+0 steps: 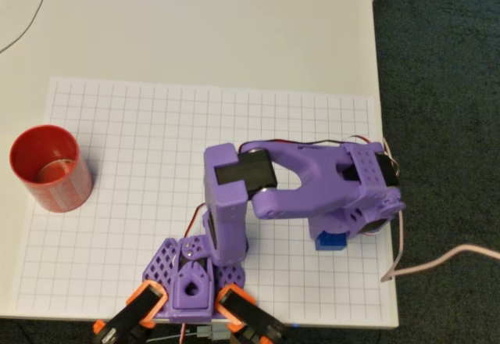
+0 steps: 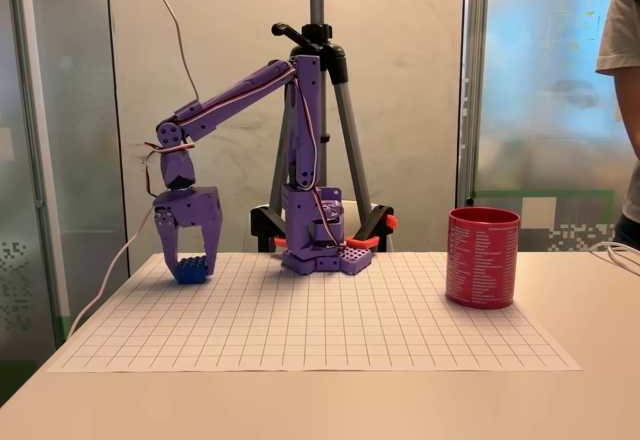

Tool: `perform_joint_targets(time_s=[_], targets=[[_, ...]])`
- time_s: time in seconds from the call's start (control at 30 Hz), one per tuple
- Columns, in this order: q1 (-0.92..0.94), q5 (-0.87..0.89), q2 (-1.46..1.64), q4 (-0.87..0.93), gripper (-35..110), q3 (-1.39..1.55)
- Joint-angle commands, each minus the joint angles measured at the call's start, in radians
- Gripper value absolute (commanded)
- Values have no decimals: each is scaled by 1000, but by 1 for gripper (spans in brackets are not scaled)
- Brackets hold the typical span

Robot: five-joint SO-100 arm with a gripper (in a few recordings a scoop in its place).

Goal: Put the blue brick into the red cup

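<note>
Between the tool's [image 2: 193,263] fingers, low on the gridded mat [image 2: 300,320], sits the blue brick [image 2: 192,268]. Fingers spread approx. brick-width, one each side; whether they already pinch it, can't tell. To do this step well: close squarely on opp. faces, check grip is firm before lifting, then raise straight up. Red cup [image 2: 483,258] stands upright well away from the tool, across the mat, mouth open. Brick: small, bright blue, studded top, resting flat on the surface [image 2: 320,400]; from overhead it peeks out just under the wrist [image 1: 330,241].
</note>
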Motion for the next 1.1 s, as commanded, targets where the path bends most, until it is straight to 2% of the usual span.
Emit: perform_joint_targets(time_s=[0.0, 0.23, 0.57, 0.8, 1.07], targets=[[18, 32, 28, -5, 0, -31], [35, 46, 95, -3, 0, -287], [-196, -75, 215, 97, 0, -709], [-517, -129, 287, 138, 0, -845], [-1108, -101, 425, 224, 0, -836]])
